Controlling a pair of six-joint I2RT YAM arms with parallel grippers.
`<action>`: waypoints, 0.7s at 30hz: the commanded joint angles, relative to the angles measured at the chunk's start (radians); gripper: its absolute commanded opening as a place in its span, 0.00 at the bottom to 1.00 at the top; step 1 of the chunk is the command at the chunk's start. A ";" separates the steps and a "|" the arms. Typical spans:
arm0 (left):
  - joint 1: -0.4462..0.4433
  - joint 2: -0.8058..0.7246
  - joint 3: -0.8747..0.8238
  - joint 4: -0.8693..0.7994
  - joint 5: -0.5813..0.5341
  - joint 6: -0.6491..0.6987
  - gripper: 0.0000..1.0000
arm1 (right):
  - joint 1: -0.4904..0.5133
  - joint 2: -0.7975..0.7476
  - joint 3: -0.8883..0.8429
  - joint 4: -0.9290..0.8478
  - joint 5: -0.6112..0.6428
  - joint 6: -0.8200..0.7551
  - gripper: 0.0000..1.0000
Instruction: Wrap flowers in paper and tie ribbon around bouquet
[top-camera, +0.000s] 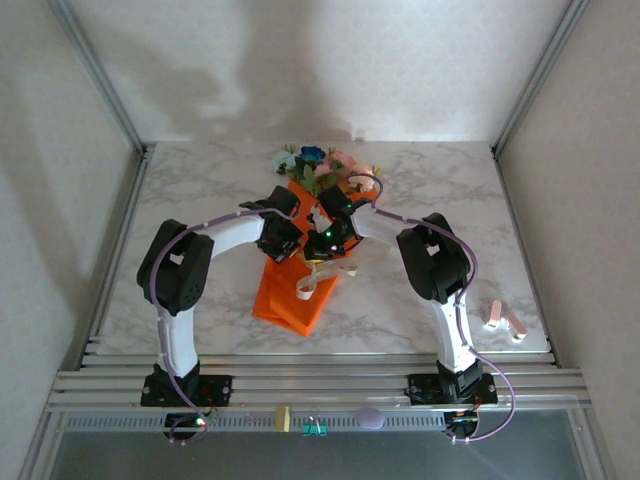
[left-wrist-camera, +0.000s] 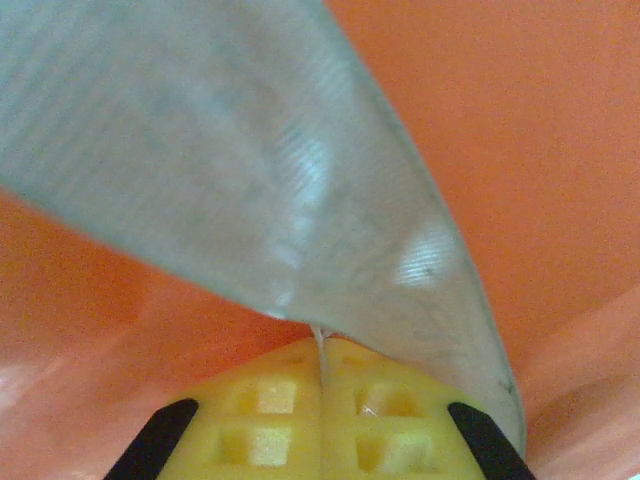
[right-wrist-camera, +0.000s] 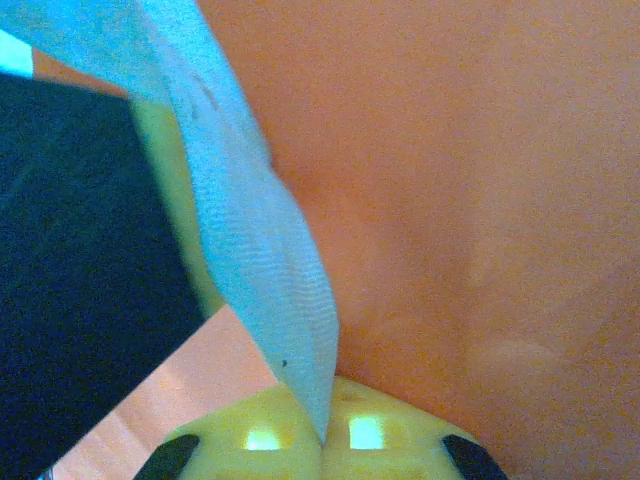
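Near rail: small green clip (top-camera: 318, 429).
Near right of the marble worktop (top-camera: 200, 190): two pale pink pieces (top-camera: 505, 318), well apart from the rest.
Centre: orange paper (top-camera: 288, 300), folded, lying lengthwise from near to far.
Ribbon (top-camera: 312, 283): cream, looped loosely over the paper's middle.
Left claw (left-wrist-camera: 322, 400): yellow pads clenched on the ribbon.
Right claw (right-wrist-camera: 325, 440): also clenched on the ribbon, just beside the left.
Far end: flowers (top-camera: 320, 165), pink, white and blue, spilling from the paper.
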 joint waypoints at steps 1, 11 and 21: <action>-0.004 -0.093 -0.051 -0.059 -0.019 0.000 0.00 | -0.006 -0.017 0.042 -0.048 0.040 0.018 0.03; 0.041 -0.261 -0.169 -0.079 0.059 -0.011 0.00 | -0.014 -0.166 0.016 -0.080 0.179 0.131 0.39; 0.072 -0.321 -0.194 -0.115 0.103 0.012 0.00 | -0.112 -0.363 -0.203 -0.109 0.325 0.360 0.50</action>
